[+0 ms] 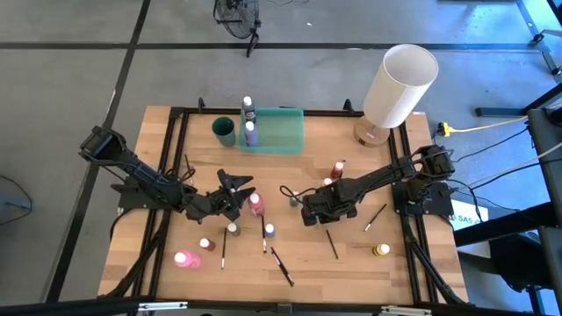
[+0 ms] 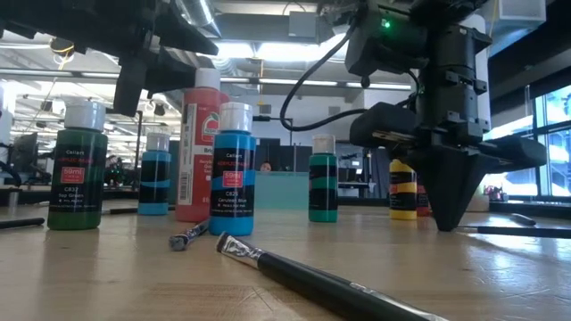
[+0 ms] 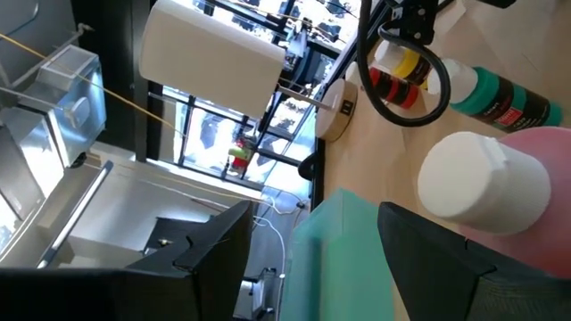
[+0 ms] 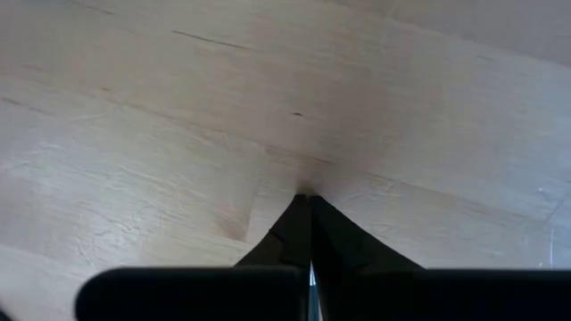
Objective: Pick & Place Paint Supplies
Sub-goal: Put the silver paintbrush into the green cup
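Beside pink bottle (image 1: 255, 204), left gripper (image 1: 235, 195); right gripper (image 1: 309, 213) jaws closed, empty.

Bare wood between brushes (image 1: 332, 243) and bottles (image 1: 270, 230).

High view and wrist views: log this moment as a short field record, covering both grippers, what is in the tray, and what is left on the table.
left gripper: part open beside the pink bottle, mid-table
right gripper: shut, tips down at the bare wood, nothing seen between them
green tray: one purple and one dark bottle at its left end
left on table: pink bottle standing front left, yellow bottle front right, several small bottles, loose paintbrushes
white lamp: back right corner
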You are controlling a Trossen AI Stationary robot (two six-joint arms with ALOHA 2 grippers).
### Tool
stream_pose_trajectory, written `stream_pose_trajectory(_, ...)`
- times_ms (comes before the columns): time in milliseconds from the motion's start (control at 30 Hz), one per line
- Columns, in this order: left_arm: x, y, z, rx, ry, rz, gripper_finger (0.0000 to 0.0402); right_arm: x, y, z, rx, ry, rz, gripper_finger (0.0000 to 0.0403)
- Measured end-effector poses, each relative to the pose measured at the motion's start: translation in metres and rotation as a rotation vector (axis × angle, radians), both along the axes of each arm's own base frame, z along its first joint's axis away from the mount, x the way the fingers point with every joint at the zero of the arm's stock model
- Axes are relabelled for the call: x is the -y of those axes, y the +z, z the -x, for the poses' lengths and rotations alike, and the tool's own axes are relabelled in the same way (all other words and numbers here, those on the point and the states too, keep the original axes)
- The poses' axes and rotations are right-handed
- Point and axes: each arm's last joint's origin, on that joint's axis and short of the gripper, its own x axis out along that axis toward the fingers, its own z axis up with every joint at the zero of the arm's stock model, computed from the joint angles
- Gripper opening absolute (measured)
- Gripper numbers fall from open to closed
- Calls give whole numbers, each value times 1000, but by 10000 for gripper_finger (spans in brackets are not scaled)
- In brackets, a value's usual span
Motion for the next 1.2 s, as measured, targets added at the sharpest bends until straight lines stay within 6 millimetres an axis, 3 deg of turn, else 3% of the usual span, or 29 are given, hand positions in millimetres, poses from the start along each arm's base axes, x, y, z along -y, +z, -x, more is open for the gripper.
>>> stream_pose_trajectory(233,0,0,0,0,0,0,239,-4,9,-8,7,77,29,2)
stream_pose_trajectory(400,0,0,0,0,-1,0,239,0,35,-23,2,115,106,1)
stream_pose_trajectory(700,0,1,0,9,21,-3,239,-8,74,-32,-33,149,85,1)
stream_pose_trajectory(867,1,10,1,74,52,-11,239,-9,110,-42,16,207,136,0)
stream_pose_trajectory(1200,21,32,17,153,73,-46,239,-17,219,-61,346,419,503,0)
